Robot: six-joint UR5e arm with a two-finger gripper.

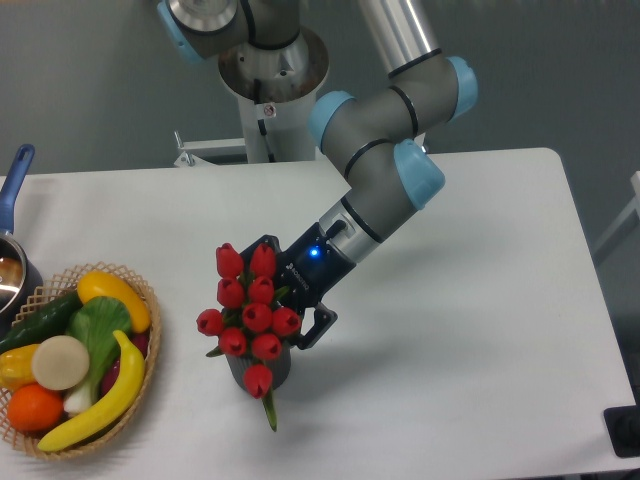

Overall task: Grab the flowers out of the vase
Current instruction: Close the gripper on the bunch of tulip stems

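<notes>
The flowers [247, 305], a tight bunch of red tulip buds with green stems, stand in the small dark grey vase [283, 371] at the table's front middle. One bud and a green leaf hang over the vase's front. My gripper [281, 294] reaches in low from the right and is open. Its black fingers are spread, one by the bunch's top right and one by the vase's upper right. The right edge of the bunch lies between them. The fingertips are partly hidden behind the buds, so contact cannot be told.
A woven basket [152, 345] of fruit and vegetables sits at the front left. A blue-handled pot [14, 176] pokes in at the left edge. The arm's base [272, 80] stands behind the table. A black object [625, 432] sits at the bottom right corner.
</notes>
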